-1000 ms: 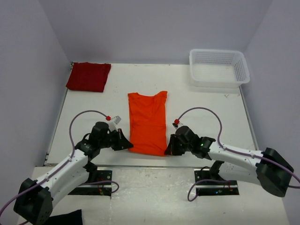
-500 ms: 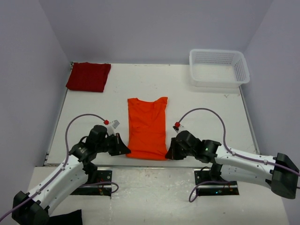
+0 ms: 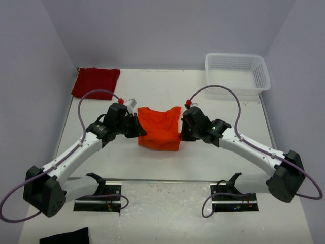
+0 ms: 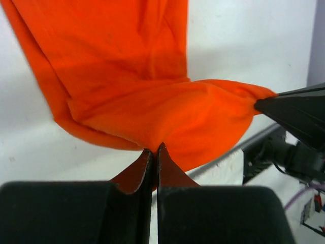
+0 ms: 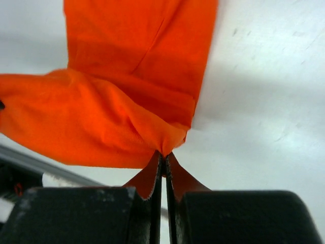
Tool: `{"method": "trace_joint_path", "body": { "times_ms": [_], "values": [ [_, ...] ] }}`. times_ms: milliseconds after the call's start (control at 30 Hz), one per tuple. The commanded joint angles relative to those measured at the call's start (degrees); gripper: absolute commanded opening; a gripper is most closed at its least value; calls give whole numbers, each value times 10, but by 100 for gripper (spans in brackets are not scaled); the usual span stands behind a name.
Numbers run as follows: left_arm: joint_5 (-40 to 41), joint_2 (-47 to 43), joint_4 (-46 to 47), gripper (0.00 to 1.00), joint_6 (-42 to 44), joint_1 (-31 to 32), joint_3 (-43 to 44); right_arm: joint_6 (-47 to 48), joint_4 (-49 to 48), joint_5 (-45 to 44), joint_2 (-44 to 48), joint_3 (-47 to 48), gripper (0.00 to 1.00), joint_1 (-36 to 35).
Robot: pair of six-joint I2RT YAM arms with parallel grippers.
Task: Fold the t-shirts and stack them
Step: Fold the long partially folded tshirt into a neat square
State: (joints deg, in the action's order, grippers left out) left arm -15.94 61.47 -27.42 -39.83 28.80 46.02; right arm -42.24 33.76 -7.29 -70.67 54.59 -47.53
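Observation:
The orange t-shirt (image 3: 159, 128) lies mid-table, its near half lifted and doubled over toward the far half. My left gripper (image 3: 140, 131) is shut on its left hem corner; in the left wrist view the gripper (image 4: 154, 150) pinches the orange cloth (image 4: 152, 107). My right gripper (image 3: 181, 133) is shut on the right hem corner; in the right wrist view the gripper (image 5: 164, 155) pinches the cloth (image 5: 101, 122). The hem hangs between the two grippers above the table. The crimson t-shirt (image 3: 96, 82) lies folded at the far left corner.
A white mesh basket (image 3: 236, 73) stands at the far right. A small black cloth (image 3: 63, 237) lies off the table at the near left. The arm bases' mounting plates (image 3: 99, 202) sit along the near edge. Walls close in the table on three sides.
Both grippers, holding the orange t-shirt's near hem, have risen and moved away from the near edge toward the collar, folding the shirt's near half over. The crimson t-shirt has not moved.

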Motion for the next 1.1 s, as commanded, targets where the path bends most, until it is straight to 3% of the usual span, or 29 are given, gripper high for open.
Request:
{"method": "trace_joint_path", "body": {
  "times_ms": [0, 100, 300, 633, 700, 733, 767, 833, 900, 1000, 1067],
  "values": [
    [28, 84, 68, 0, 38, -17, 65, 90, 10, 7, -71, 78, 0, 57],
    [35, 209, 88, 0, 49, -35, 121, 139, -4, 56, -157, 157, 0, 121],
    [28, 320, 138, 0, 61, -100, 187, 193, -2, 118, -352, 294, 0, 180],
    [-23, 486, 228, 1, 66, -179, 283, 279, 123, 185, -633, 724, 0, 226],
    [-49, 509, 263, 22, 74, -196, 303, 284, 131, 169, -650, 762, 31, 230],
    [-47, 518, 305, 48, 79, -195, 303, 290, 105, 152, -647, 746, 41, 231],
    [-40, 519, 327, 56, 92, -194, 310, 298, 87, 155, -627, 730, 53, 231],
    [-25, 503, 336, 70, 103, -194, 311, 313, 35, 138, -593, 661, 58, 230],
    [0, 443, 368, 76, 114, -191, 275, 318, 24, 126, -547, 623, 68, 232],
    [43, 369, 387, 98, 128, -182, 236, 316, 37, 90, -517, 616, 71, 231],
    [23, 366, 341, 100, 119, -181, 261, 310, 64, 87, -504, 614, 71, 229]
  ]
}}
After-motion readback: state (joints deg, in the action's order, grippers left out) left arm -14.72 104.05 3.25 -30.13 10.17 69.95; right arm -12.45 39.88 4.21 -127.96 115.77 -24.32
